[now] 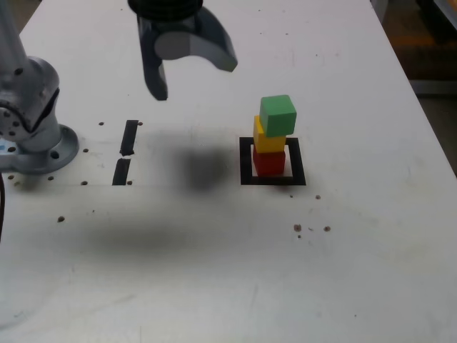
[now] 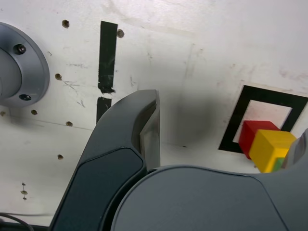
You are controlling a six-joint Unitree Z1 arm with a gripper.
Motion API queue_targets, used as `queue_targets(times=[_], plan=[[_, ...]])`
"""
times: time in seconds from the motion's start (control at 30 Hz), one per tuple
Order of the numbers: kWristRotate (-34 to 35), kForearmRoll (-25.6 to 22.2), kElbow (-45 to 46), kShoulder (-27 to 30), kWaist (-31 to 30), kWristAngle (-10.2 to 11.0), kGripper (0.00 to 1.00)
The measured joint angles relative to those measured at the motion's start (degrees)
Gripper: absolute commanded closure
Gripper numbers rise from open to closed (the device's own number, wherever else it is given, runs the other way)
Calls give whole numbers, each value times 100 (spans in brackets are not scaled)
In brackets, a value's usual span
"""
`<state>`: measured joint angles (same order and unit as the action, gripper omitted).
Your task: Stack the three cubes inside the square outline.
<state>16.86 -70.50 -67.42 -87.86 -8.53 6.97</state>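
Three cubes stand stacked inside the square outline (image 1: 246, 161): red cube (image 1: 269, 163) at the bottom, yellow cube (image 1: 268, 138) in the middle, green cube (image 1: 277, 114) on top, shifted a little toward the exterior view's right. My gripper (image 1: 191, 75) hangs above the table, up and to the exterior view's left of the stack, open and holding nothing. In the wrist view the red cube (image 2: 250, 135), the yellow cube (image 2: 270, 147) and a sliver of the green cube (image 2: 279, 165) show beside the outline's tape (image 2: 239, 117), with the gripper (image 2: 226, 120) wide apart.
Two short black tape strips (image 1: 130, 137) (image 1: 121, 171) lie at the exterior view's left of the outline. The arm's grey base (image 1: 36, 139) is bolted at the far left. Small bolt holes dot the white table (image 1: 214, 271). The table's edge runs down the right.
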Motion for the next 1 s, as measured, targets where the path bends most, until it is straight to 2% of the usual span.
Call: queue_targets(times=[0.3,0.47,0.63,1.0], plan=[[-38,1248,1174,-5,1,-192,1],[-117,1871,1693,-90,0,-211,1],[-242,2159,2064,-133,0,-213,1],[-376,2469,2439,-174,0,-268,1]])
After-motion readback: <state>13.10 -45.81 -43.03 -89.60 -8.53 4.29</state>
